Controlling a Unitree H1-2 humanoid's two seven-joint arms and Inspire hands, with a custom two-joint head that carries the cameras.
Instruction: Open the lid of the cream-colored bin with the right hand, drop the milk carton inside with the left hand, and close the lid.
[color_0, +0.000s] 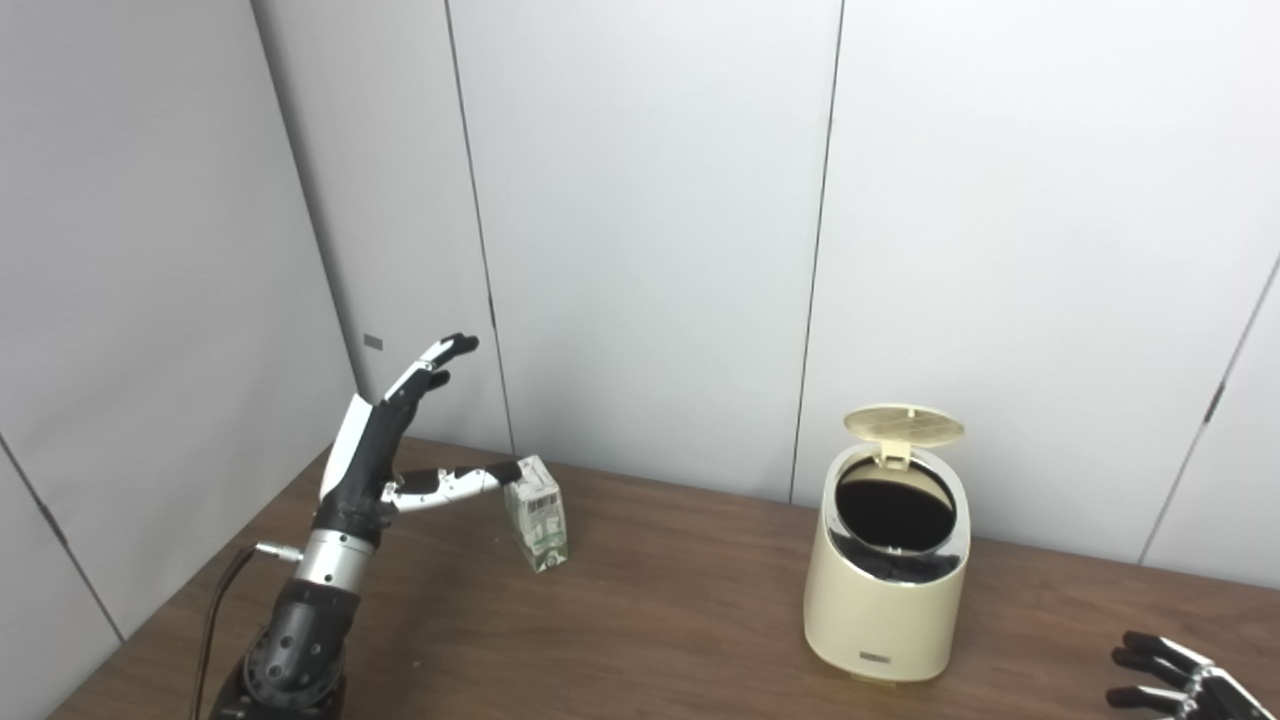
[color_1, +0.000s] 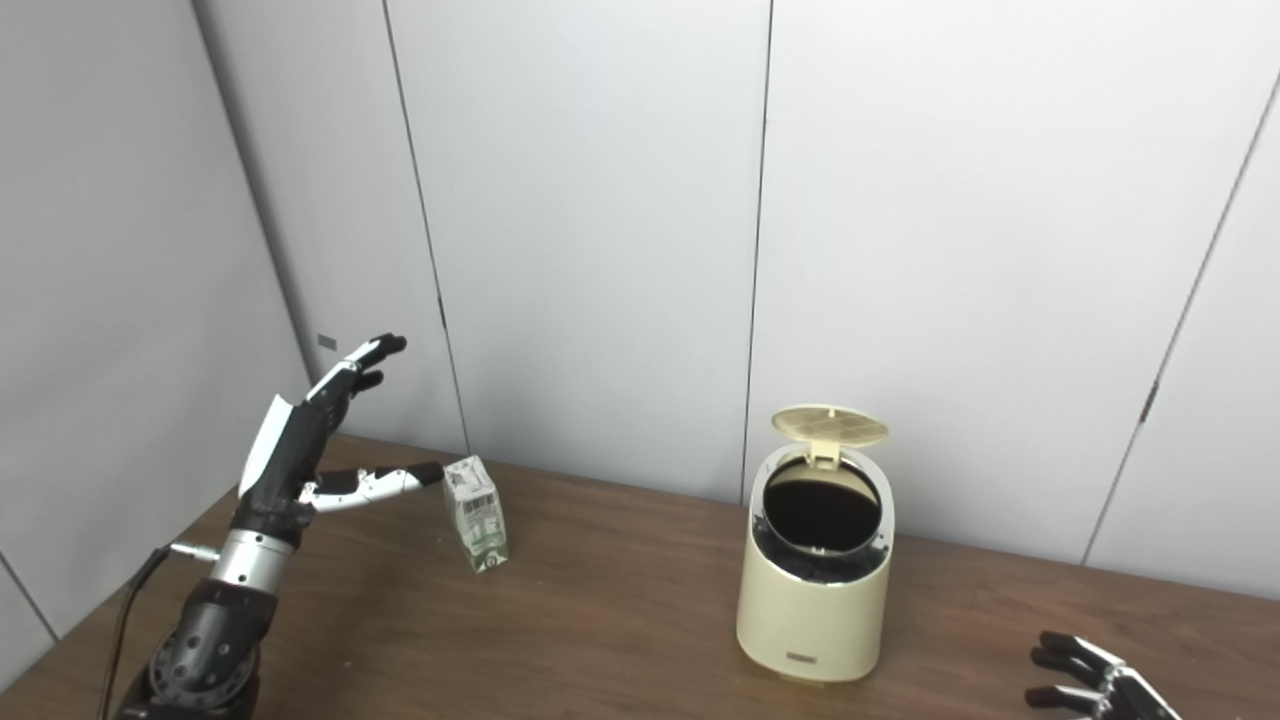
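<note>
Black-tipped fingers (color_0: 432, 362) of the left hand (color_0: 372, 450) stand spread wide and point up toward the wall, holding nothing. Its thumb reaches out sideways, and the tip touches, or all but touches, the top left edge of the milk carton (color_0: 538, 513); the pictures do not settle whether there is real contact. No other part of that hand is near the carton. The left arm rises from the lower left corner, its base cut off by the picture's edge, with a dark cable (color_0: 212, 620) running down beside the wrist.

The carton stands on the brown wooden bench (color_0: 660, 620), tilted a little, well apart from the bin and to its left. Its print is green and white, too small to read.

The cream-colored bin (color_0: 885, 590) stands upright on the bench toward the right. Its lid (color_0: 903, 423) is up, hinged at the back and standing above the opening. The inside is dark, and nothing can be made out in it. A small label low on the front is too blurred to read.

The right hand (color_0: 1175, 680) shows only in the lower right corner, near the bench surface and apart from the bin. Just its dark fingertips and a bit of the palm are in view; the fingers look apart and hold nothing visible, but most of the hand is cut off.

Grey wall panels (color_0: 640, 220) close off the scene behind the bench.
</note>
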